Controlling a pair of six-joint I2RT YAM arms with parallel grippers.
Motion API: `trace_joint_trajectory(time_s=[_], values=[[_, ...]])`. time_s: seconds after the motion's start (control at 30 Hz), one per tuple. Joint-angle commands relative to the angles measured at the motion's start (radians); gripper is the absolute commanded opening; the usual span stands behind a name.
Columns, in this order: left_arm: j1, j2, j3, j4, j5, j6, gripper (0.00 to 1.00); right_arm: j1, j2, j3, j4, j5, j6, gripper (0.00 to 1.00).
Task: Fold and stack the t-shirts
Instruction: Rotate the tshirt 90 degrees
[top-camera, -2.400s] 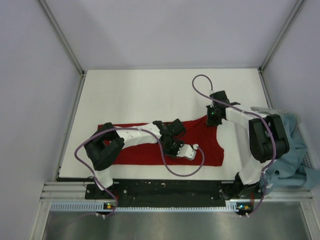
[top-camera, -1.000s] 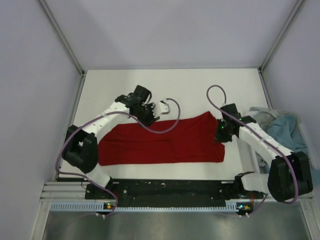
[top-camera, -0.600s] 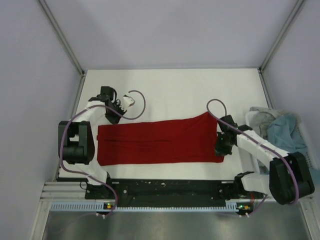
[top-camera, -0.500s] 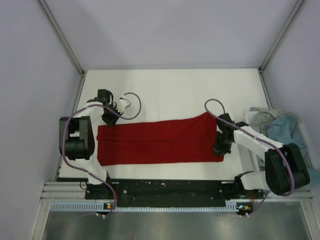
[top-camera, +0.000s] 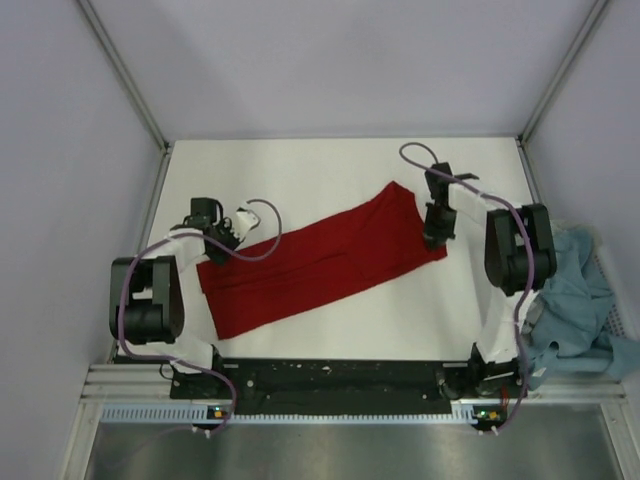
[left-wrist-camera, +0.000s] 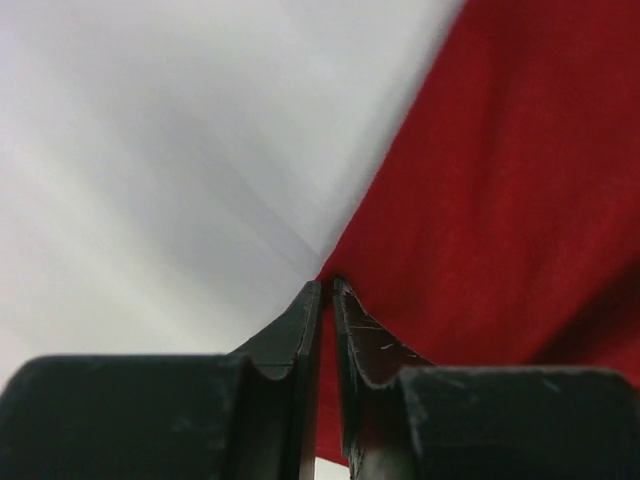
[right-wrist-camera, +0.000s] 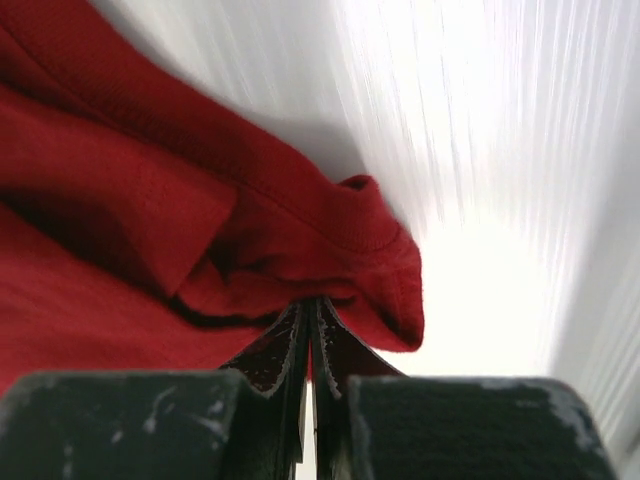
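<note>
- From above, the red shirt (top-camera: 320, 262) is a long, flat, folded band of soft plain cloth. It lies slantwise on the smooth white tabletop (top-camera: 330, 175), with its near end to the left and its far end to the right. The left tool (top-camera: 210, 255) sits at the band's left corner and the right tool (top-camera: 434, 240) at its right end. A teal-blue shirt (top-camera: 580, 300) lies crumpled at the right edge.
- In the left wrist view, the left tool (left-wrist-camera: 327, 290) is nearly closed, its dark scuffed fingers pinching the edge of the red shirt (left-wrist-camera: 500, 180) where the cloth meets the tabletop (left-wrist-camera: 150, 150).
- In the right wrist view, the right tool (right-wrist-camera: 310, 305) is clenched on a bunched, hemmed fold of the red shirt (right-wrist-camera: 120, 220), whose fine knit texture shows above the tabletop (right-wrist-camera: 480, 150).
</note>
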Motion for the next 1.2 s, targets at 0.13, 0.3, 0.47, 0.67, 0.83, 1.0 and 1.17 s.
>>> trace_joint_trajectory(time_s=[0.13,0.3,0.47,0.67,0.83,1.0,1.17], values=[[-0.141,-0.177,-0.226,-0.130,0.092,0.074,0.17,-0.023,0.509,0.731,-0.068,-0.031,-0.190,0.00],[-0.468,-0.277,-0.337,-0.113,-0.071,0.028,0.16,-0.024,0.779,1.249,-0.147,-0.082,-0.273,0.00],[-0.550,-0.389,-0.282,-0.250,0.068,0.005,0.17,-0.078,0.779,1.331,-0.049,-0.168,-0.230,0.02],[-0.507,-0.439,-0.222,-0.360,-0.011,0.031,0.23,-0.104,0.507,1.180,0.059,-0.292,-0.288,0.25],[-0.395,-0.462,-0.171,-0.367,0.027,0.066,0.30,-0.034,0.159,0.779,0.234,-0.434,-0.401,0.43],[-0.206,-0.430,-0.113,-0.308,0.287,0.103,0.38,0.138,-0.243,0.168,0.645,-0.543,-0.529,0.47],[-0.158,-0.409,-0.054,-0.406,0.435,0.195,0.47,0.379,-0.535,-0.295,0.905,-0.622,-0.676,0.59]])
